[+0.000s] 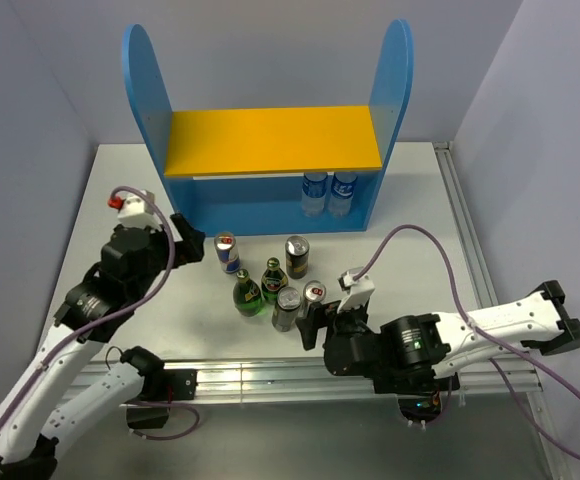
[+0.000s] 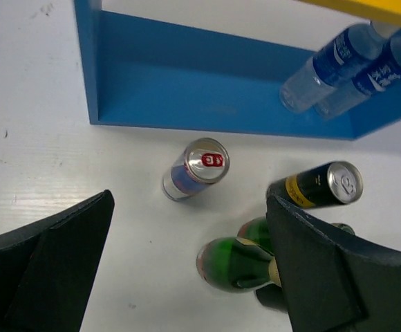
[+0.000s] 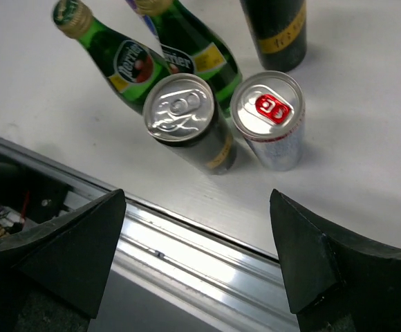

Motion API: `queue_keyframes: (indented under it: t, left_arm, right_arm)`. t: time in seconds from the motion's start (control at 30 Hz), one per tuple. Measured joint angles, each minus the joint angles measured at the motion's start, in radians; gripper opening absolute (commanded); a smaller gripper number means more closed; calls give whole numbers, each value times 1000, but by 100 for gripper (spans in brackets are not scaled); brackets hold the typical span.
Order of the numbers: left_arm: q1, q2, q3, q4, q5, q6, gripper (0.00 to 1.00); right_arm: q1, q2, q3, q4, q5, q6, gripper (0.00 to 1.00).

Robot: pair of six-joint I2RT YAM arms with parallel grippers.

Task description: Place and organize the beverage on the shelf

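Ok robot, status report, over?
Left gripper open, right gripper open, both empty. Six drinks clustered on table, none shelved. Two water bottles occupy shelf lower right.

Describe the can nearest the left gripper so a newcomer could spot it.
Look on the table in front of the blue shelf. The blue-silver can stands leftmost in the group there, slightly apart; it alone has blue sides.

We see glossy green glass on the two bottles (image 3: 117, 59), bright metal on the lids of the cans (image 3: 180, 109), clear plastic on the water bottles (image 2: 332, 66), matt paint on the shelf (image 1: 270, 140), a smooth white worktop (image 1: 420, 190) and a brushed-metal rail (image 3: 207, 256).
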Motion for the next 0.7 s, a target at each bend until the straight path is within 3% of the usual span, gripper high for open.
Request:
queue_keyframes:
  t: [0.17, 0.27, 0.37, 0.47, 0.57, 0.7]
  left_arm:
    - [-254, 91, 72, -29, -212, -64, 99]
    - [-529, 180, 151, -80, -459, -155, 99]
    - [-834, 306, 245, -229, -690, -383, 99]
    - [-1041, 406, 298, -441, -834, -664, 99]
    - [-1167, 433, 296, -585, -913, -866, 99]
    - [-1225, 430, 247, -671, -963, -1055, 99]
  right_arm:
    - [24, 35, -26, -78, 48, 134, 93]
    - [24, 24, -43, -84, 64, 161, 93]
    - [24, -16, -72, -74, 72, 167, 93]
    - [24, -56, -97, -73, 75, 171, 93]
    - [24, -74, -106, -76, 76, 185, 93]
    - [24, -84, -130, -77, 77, 195, 93]
